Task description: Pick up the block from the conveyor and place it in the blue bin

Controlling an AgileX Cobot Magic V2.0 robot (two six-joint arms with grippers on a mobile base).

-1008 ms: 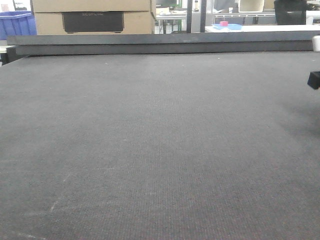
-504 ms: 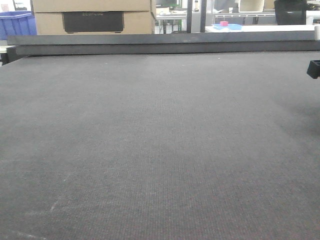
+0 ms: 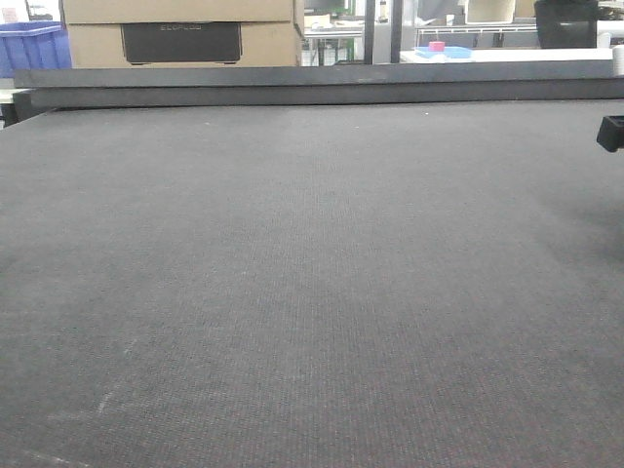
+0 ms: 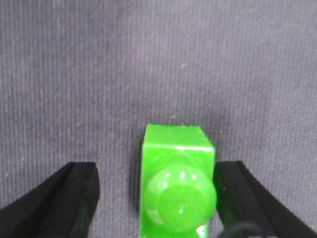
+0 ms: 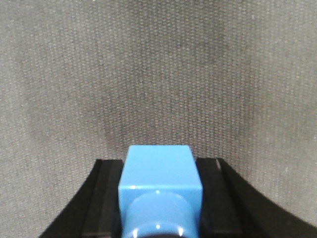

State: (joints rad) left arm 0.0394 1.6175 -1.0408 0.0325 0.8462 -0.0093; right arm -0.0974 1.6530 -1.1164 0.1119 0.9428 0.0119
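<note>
In the left wrist view a green block (image 4: 176, 193) with a round stud stands on the conveyor (image 4: 148, 64). My left gripper (image 4: 157, 171) is open around it: the right finger touches the block and the left finger (image 4: 79, 193) stands apart from it. In the right wrist view my right gripper (image 5: 159, 163) is shut on a blue block (image 5: 159, 176), with both fingers against its sides, over the conveyor (image 5: 148, 74). In the front view the conveyor (image 3: 292, 273) fills the frame, and a blue bin (image 3: 29, 47) shows far back left.
The belt's dark raised edge bar (image 3: 312, 86) runs along the far side. A cardboard box (image 3: 180, 34) stands behind it. A black part of an arm (image 3: 612, 132) pokes in at the right edge. A pink thing on a blue dish (image 3: 439, 49) sits far back.
The black arm part at the right edge of the front view has risen a little. The belt looks the same otherwise.
</note>
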